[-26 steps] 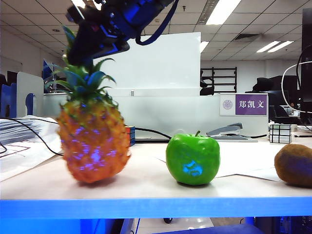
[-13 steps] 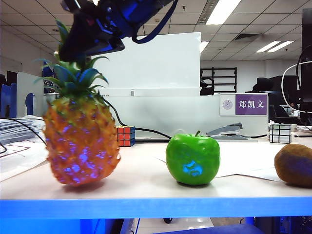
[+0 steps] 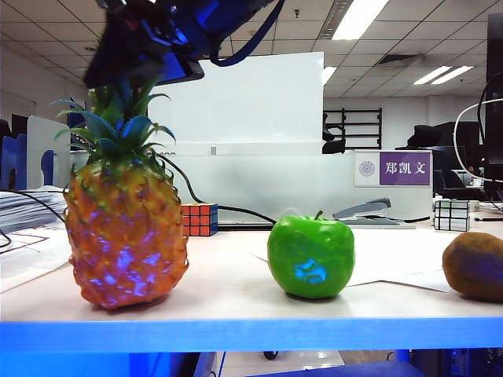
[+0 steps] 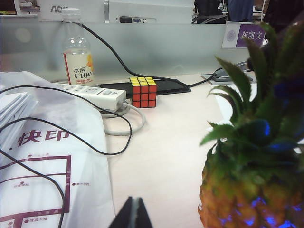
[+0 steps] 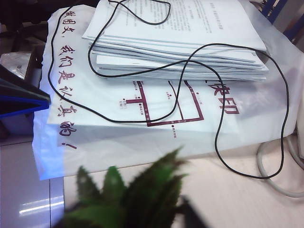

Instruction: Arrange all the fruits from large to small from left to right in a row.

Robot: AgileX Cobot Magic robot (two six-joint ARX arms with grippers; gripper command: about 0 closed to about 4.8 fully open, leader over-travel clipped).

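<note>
The pineapple [image 3: 126,236] stands upright on the table at the left, and it also fills one side of the left wrist view [image 4: 251,190]. My right gripper [image 3: 126,82] hangs over its green crown. In the right wrist view the blurred crown leaves [image 5: 133,199] lie between the jaws of the right gripper [image 5: 128,218], and their grip is unclear. The green apple [image 3: 310,255] sits in the middle. The brown kiwi [image 3: 475,267] is at the right edge. My left gripper [image 4: 134,213] is shut and empty, well above the table beside the pineapple.
A Rubik's cube [image 3: 198,220] [image 4: 143,91] sits behind the pineapple, another cube [image 3: 451,214] at the back right near a stapler [image 3: 369,212]. A bottle [image 4: 78,54], power strip [image 4: 95,95], black cables and stacked papers [image 5: 180,38] lie at the left. The table's front edge [image 3: 251,330] is close.
The pineapple has moved left and gone from tilted to upright on the table. The right gripper moved left with it. The apple and kiwi have not moved.
</note>
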